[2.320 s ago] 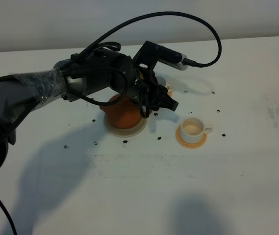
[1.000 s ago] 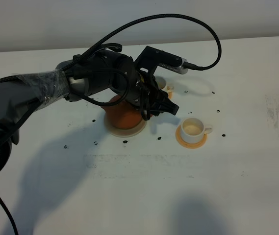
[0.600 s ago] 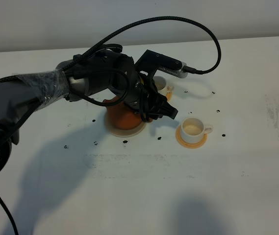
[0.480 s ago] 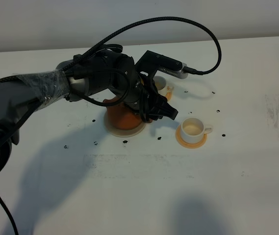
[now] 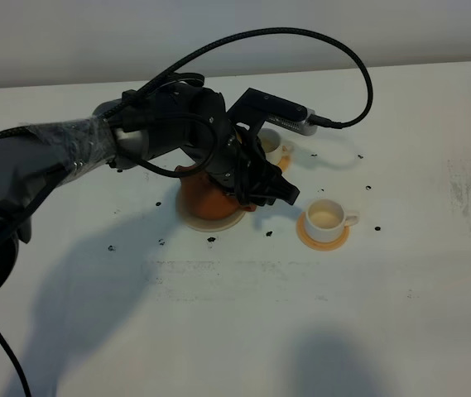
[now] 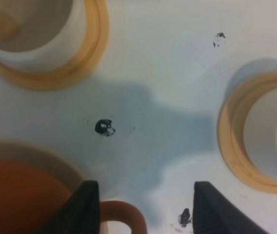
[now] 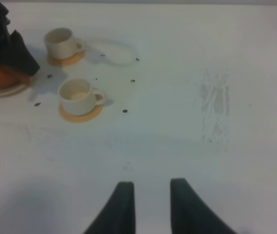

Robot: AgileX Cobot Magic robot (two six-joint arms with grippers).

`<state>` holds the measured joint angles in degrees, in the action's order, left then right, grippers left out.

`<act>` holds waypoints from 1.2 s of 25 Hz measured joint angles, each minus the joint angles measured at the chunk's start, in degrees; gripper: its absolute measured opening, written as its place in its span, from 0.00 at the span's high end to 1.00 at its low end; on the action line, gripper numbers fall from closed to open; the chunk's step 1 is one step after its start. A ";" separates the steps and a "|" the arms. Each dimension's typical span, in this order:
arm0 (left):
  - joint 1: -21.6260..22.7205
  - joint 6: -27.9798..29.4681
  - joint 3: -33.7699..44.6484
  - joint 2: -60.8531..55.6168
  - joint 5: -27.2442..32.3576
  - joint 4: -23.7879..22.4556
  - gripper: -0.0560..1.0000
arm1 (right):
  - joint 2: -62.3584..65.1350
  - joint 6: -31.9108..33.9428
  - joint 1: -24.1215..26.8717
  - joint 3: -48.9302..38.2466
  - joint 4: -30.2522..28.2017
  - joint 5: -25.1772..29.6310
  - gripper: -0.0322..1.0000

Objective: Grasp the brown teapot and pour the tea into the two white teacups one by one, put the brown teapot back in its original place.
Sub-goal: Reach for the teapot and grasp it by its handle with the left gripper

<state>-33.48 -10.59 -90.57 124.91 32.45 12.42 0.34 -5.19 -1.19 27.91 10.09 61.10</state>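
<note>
No legible text or markings

Diffuse light from above and the far side keeps the matte white tabletop [image 5: 401,298] bright in the high view, without glare. The arm throws a broad, soft grey shadow [image 5: 86,273] toward the near edge, and another faint patch [image 5: 334,356] lies at the bottom. The left wrist view is close and blurred: the round reddish-brown clay teapot [image 6: 16,195] and the black fingers [image 6: 85,209] of the left gripper [image 6: 145,195] have smeared edges beside a bluish shadow [image 6: 167,131]. The right wrist view is dimmer, grey-green and soft throughout.
</note>
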 joint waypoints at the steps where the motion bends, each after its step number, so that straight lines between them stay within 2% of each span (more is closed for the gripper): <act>1: 0.08 -0.26 0.00 -0.13 0.00 0.42 0.53 | 0.00 0.00 0.00 0.00 0.02 0.00 0.78; 19: 0.63 -1.75 0.00 -1.18 2.77 1.47 0.53 | 0.00 0.00 0.00 0.00 0.02 0.00 0.78; 30: 1.42 -3.15 0.00 -1.64 6.62 2.57 0.53 | 0.00 0.00 0.00 0.00 0.08 0.00 0.78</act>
<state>-32.07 -13.74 -90.57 123.27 39.07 14.99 0.34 -5.19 -1.19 27.91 10.18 61.10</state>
